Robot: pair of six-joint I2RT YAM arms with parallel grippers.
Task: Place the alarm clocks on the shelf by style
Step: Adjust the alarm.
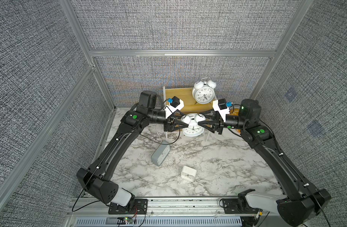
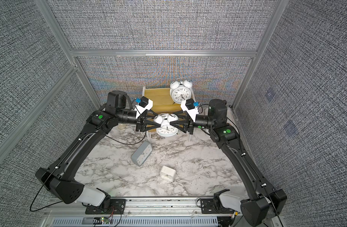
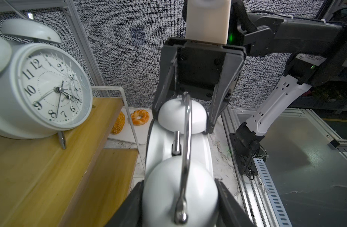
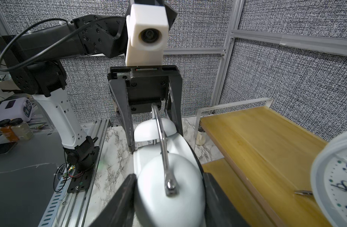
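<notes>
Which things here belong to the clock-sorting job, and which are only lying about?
Job:
shelf
shelved twin-bell clock
held twin-bell clock
grey clock
small white clock

Lying about:
bread
white tray

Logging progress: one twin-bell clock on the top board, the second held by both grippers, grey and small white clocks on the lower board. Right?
No. Both top views show the grey clock and small white clock on the table, before the shelf. Rest holds: twin-bell clock on the top board, second twin-bell clock held by left gripper and right gripper.
</notes>
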